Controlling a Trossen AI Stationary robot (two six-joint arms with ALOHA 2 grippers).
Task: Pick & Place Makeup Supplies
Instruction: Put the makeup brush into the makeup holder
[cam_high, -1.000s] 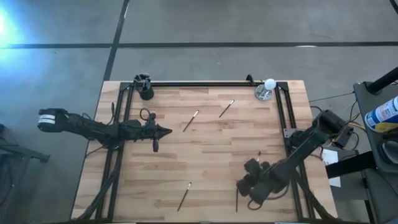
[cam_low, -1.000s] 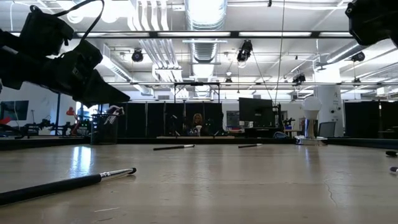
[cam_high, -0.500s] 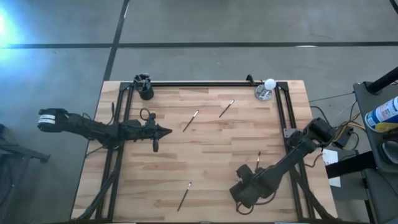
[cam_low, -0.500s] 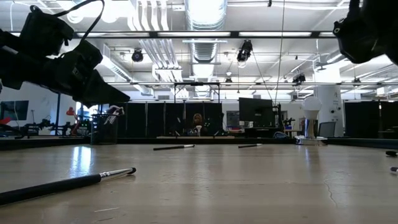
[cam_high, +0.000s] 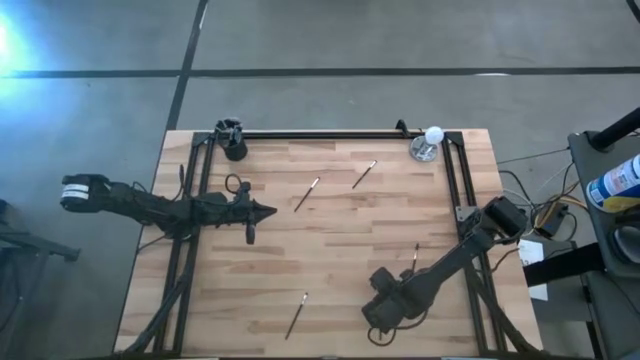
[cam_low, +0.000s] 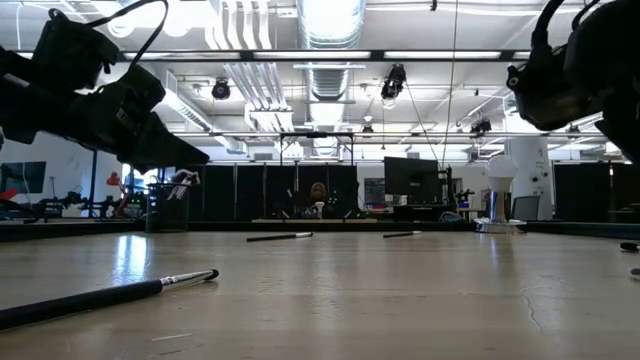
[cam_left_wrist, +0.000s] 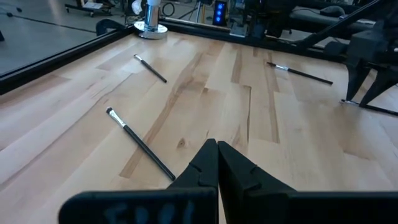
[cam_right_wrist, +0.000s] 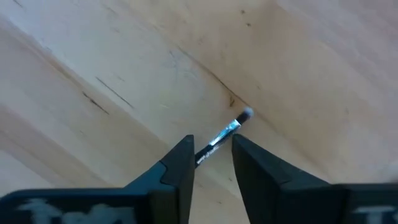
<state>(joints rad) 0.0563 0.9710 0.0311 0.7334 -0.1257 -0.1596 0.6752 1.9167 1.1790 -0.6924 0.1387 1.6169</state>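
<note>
Five thin dark-handled brushes lying flat on wood: two (cam_high: 307, 194) (cam_high: 364, 174) sitting mid-table toward far edge, both slanted; one (cam_high: 296, 315) lying near front edge; one (cam_high: 416, 252) lying right; one (cam_right_wrist: 225, 132), silvery ferrule, pale tip, showing between right fingers

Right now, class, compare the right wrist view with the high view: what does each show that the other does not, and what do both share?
Only the right wrist view shows the right gripper with its jaws apart astride a brush lying on the wood, its pale tip past the jaws.

Only the high view shows the left gripper, the black cup, the white ball and four more brushes.

Both show the wooden table.
</note>
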